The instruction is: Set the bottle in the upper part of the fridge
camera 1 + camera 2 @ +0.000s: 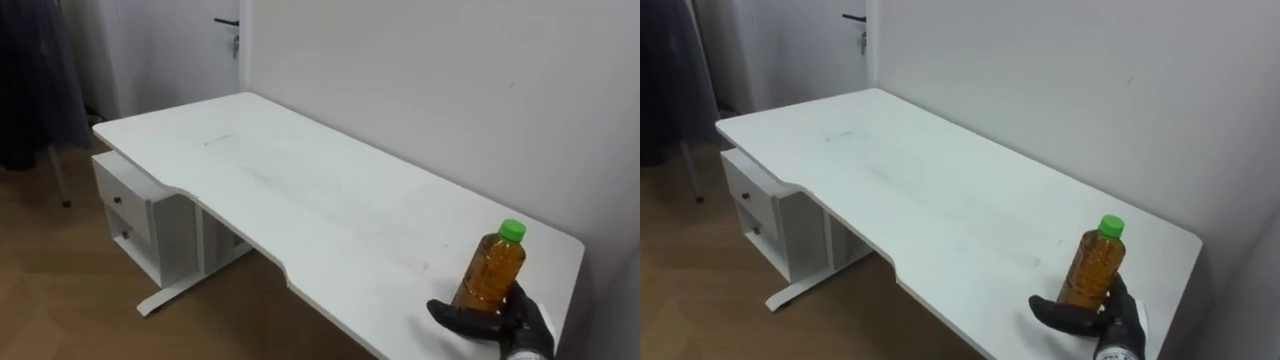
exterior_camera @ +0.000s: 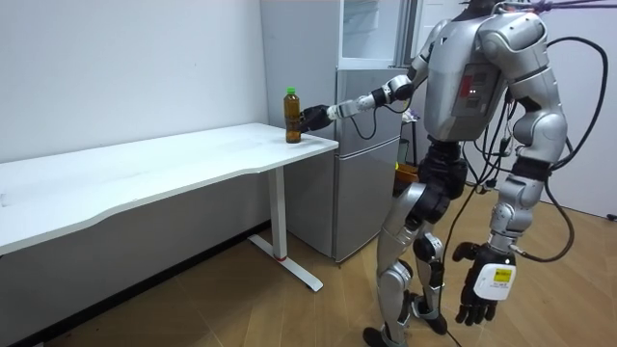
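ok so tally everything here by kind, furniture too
white desk: 1
amber bottle: 1, green cap, upright on the desk, right hand curled round it, left hand hanging at the robot's side
white drawer unit: 1, under the desk
grey fridge: 1
total: 4

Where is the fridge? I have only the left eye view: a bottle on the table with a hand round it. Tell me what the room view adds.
Observer: The fridge stands just past the table end nearest the bottle, on the room view's right, with the robot in front of it.
Operator: Report the top part.
Observer: The inside of the upper compartment shows, so its door looks open.
Operator: Give me the other hand.
Observer: The left hand hangs beside the leg, fingers relaxed, holding nothing.
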Tool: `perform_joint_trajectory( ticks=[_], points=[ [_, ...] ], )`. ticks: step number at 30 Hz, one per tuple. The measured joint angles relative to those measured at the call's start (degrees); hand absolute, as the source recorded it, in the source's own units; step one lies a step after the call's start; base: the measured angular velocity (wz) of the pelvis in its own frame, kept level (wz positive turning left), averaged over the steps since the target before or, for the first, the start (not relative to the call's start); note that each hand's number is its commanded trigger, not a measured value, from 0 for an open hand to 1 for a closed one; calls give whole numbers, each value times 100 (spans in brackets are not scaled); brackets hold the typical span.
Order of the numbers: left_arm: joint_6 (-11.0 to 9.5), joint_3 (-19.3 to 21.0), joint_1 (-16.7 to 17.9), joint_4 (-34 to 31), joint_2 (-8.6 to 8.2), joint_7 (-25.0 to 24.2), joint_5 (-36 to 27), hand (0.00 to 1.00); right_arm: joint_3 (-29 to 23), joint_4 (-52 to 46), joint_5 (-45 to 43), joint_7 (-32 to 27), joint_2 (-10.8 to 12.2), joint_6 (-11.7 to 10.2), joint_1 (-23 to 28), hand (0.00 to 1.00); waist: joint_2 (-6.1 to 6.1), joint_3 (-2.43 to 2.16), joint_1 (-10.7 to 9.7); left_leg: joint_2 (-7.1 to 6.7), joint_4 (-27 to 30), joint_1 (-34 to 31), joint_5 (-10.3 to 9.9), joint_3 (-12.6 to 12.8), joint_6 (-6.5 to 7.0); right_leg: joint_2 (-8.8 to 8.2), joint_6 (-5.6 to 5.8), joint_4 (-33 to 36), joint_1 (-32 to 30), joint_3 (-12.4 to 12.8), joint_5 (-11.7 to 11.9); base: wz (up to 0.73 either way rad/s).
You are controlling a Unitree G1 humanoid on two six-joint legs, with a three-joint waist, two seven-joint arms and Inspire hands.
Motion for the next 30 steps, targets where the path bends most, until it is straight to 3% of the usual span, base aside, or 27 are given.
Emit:
perform_joint_trajectory(
  ticks=[8,9,10,11,18,22,30],
  points=[
    [-57,-49,1,17,176,3,2,0,3,185,226,-16,0,-62,-154,0,5,15,8,-2,12,-31,-1,0,2,0,1,13,-29,-5,1,0],
    [-65,-49,1,19,181,4,2,0,3,187,232,-17,0,-62,-156,9,5,16,9,-2,12,-31,-1,0,2,0,0,15,-30,-5,1,0],
    [-75,-49,2,20,183,4,2,0,3,187,238,-14,0,-63,-156,84,8,17,9,-3,12,-32,-1,0,2,-2,0,22,-33,-5,1,0],
    [-80,-49,2,21,183,2,-19,0,2,187,292,-9,-1,-72,-158,100,10,18,9,-1,16,-43,-1,0,2,-7,0,42,-50,-3,1,0],
    [-86,-57,30,30,188,6,-393,0,1,190,743,-55,-47,-94,-179,100,15,1,5,4,90,-168,-2,-4,4,-9,-11,92,-158,2,8,0],
    [-85,-126,43,26,188,7,-397,0,95,189,755,7,-235,-85,-191,100,18,-14,7,0,109,-243,2,-14,9,-24,-11,170,-222,12,8,0],
    [-83,-119,75,-2,186,1,-390,0,55,363,1002,-2,-379,-88,-249,100,77,-26,4,-2,156,-279,-1,-22,14,-13,-13,159,-229,8,9,0]
  ],
)
